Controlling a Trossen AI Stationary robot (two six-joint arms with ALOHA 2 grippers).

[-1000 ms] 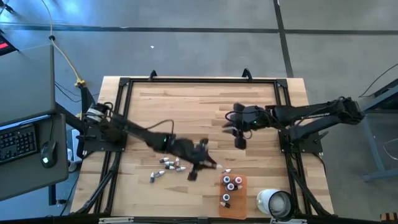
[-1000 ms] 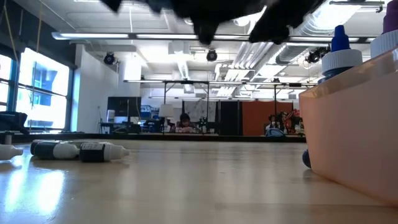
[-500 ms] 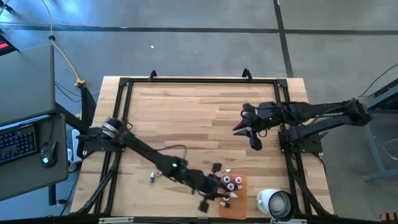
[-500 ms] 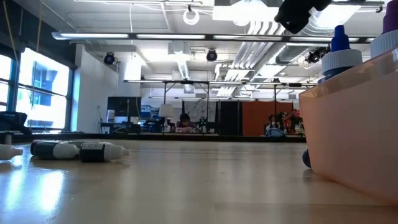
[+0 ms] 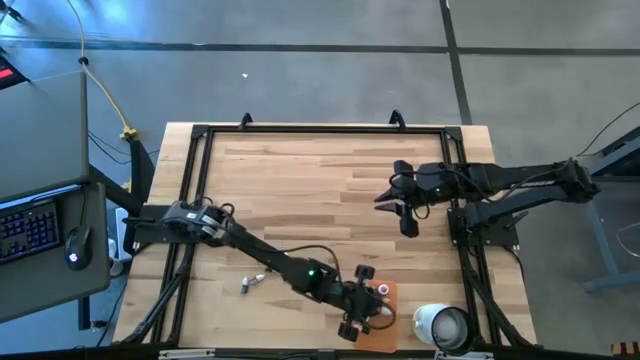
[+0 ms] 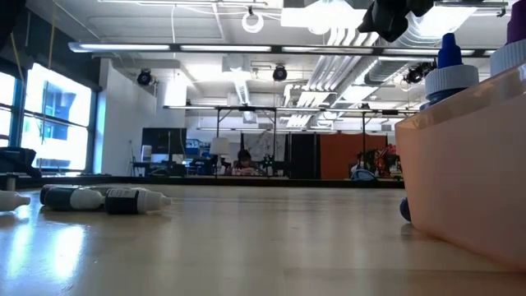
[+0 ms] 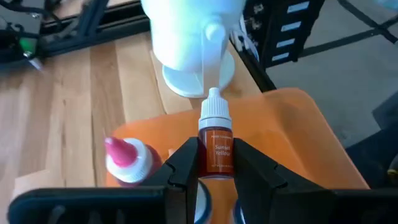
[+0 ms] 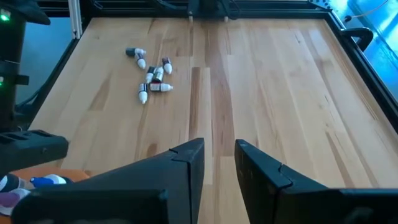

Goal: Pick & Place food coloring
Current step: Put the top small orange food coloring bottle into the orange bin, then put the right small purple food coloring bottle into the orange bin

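Note:
My left gripper [image 5: 364,311] hangs over the orange tray [image 5: 389,331] at the table's near right, shut on a food coloring bottle [image 7: 214,134] with a white cap and an orange label. Other bottles stand in the tray, among them a pink-capped one [image 7: 126,160]. Several more bottles [image 8: 152,77] lie on their sides on the bare wood at the near left. My right gripper [image 8: 217,155] hovers open above the table's right half, with nothing between its fingers. My left gripper pinches the bottle's labelled body [image 7: 214,163] between its two fingers. The bottle lies along the fingers, its white cap [image 7: 214,111] sticking out past the fingertips. The fingers slant down from the table's left. The bottle hangs clear above the tray.
A white round cup [image 5: 443,327] stands just right of the tray, close ahead of my left gripper. A black frame [image 5: 320,128] runs round the table. The wooden middle [image 5: 300,190] lies bare.
My left gripper has swung from the table's middle toward the near right, carrying the bottle clear of the wood until it hangs over the orange tray. My right gripper has drawn back a little toward the right edge.

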